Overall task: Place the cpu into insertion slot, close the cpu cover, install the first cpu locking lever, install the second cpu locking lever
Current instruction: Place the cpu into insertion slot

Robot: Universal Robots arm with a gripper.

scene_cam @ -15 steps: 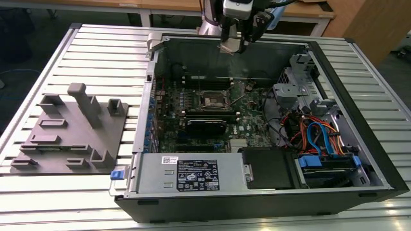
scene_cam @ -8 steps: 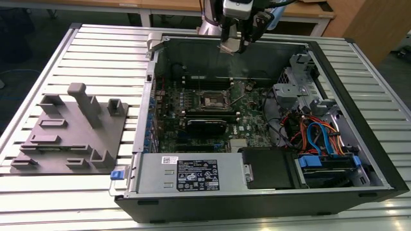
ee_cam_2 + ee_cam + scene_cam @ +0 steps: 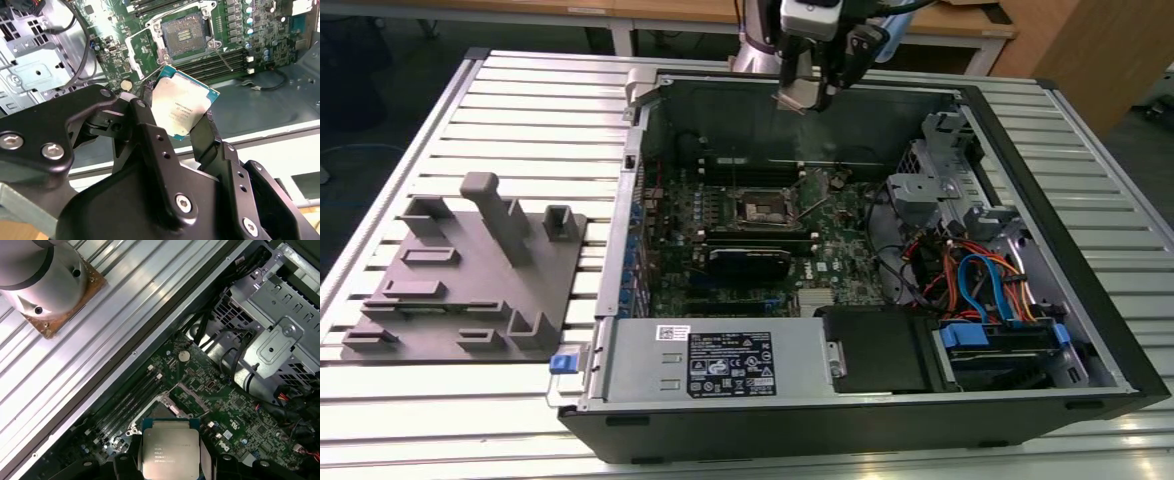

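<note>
The gripper (image 3: 178, 116) is clasping the cpu (image 3: 184, 100) by two opposite edges, its black fingers (image 3: 151, 131) spread just as wide as the chip and pressing against its sides, so the dull silver top is showing between them. In both wrist views the cpu is hanging in the air off to the side of the insertion slot (image 3: 186, 32), well apart from it and touching nothing but the fingers; in the first wrist view the cpu (image 3: 170, 446) is sitting flat between the fingers (image 3: 134, 461) with the green motherboard (image 3: 200, 390) lying below it. The insertion slot is standing bare, its square bed of contacts uncovered, and the cpu cover (image 3: 130, 55) appears to be swung open just beside it. In the exterior view the gripper (image 3: 806, 98) is hovering high over the far wall of the open computer case (image 3: 1067, 200), beyond the insertion slot (image 3: 761, 207), with the cpu (image 3: 795, 97) showing as a pale square at its tip.
</note>
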